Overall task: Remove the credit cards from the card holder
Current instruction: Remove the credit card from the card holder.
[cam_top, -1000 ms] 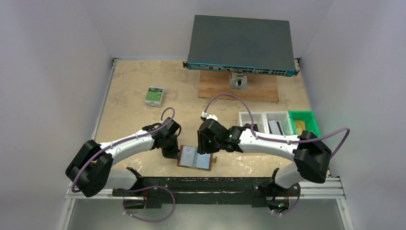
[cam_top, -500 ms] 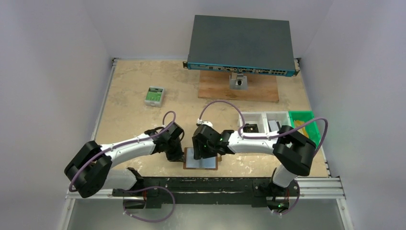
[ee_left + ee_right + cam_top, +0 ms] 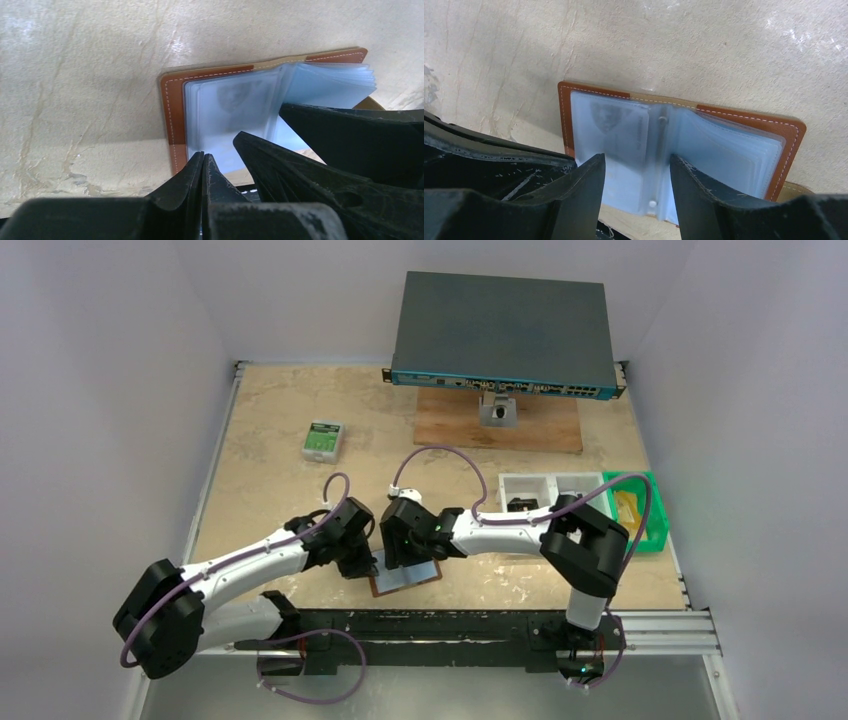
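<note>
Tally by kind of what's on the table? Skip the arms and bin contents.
Card holder: 1
Small green-and-white box: 1
Network switch: 1
Wooden board: 1
White bins: 2
Green bin: 1
Total: 7

Bright and even from overhead, with soft-edged shadow pooled on the pale table (image 3: 75, 75) just left of the left fingers (image 3: 190, 180). Blurs both pairs of fingers close to the wrist lenses, then sharpens just beyond the tips, on the card holder (image 3: 172, 115) stitching. Milky sheen across the clear sleeves (image 3: 624, 130) beyond the right fingers (image 3: 579, 185). Washes the white walls (image 3: 100, 390) slightly in the top view.
</note>
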Motion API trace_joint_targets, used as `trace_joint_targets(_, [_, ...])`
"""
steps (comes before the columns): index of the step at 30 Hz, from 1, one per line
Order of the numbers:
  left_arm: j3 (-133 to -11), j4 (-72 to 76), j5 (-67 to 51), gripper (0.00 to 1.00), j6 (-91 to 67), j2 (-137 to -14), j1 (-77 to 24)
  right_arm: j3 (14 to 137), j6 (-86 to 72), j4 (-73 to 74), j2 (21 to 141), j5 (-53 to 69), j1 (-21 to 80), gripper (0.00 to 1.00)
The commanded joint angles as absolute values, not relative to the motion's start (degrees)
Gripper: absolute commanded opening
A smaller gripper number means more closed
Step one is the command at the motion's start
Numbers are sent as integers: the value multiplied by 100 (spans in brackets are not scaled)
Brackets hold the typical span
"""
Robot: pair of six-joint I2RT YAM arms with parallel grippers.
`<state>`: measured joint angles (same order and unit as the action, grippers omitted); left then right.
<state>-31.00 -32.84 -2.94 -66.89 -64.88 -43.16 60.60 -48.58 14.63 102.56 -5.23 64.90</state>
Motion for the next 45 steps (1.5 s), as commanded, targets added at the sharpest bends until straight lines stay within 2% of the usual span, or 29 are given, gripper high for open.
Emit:
trace_joint_targets(1, [-3118,-3577,-45,0,-6785,-6369,-4271,6150,-4687,1736,10304,-917,6508,51])
trace_joint_targets(7, [-3242,-4320,415,0,-6649,-6124,-3958,6264,-4661,1954,9955,-1239,6797,51])
trace_joint_targets(15, [-3315,-4319,85,0,-5994,-5991,-3160,6843,-4698,2328,10559,-1557,7230,51])
trace_joint_targets(24, [-3410,-4120,-211,0,-5906,-6203,-3151,7429,-4710,2924,10627,-2098,7404,52])
trace_joint_targets(39, [-3491,-4405,-18,0,-5823,-6052,-2996,7578,-4806,2817,11340,-1743,7488,55])
trace_joint_targets(43, [-3443,-4320,-100,0,-5819,-6072,-2994,7483,-4702,2744,11423,-1785,7481,53])
trace_joint_targets(45, [-3390,-4223,-210,0,-5790,-6123,-2997,7361,-4654,2637,11413,-1774,7459,48])
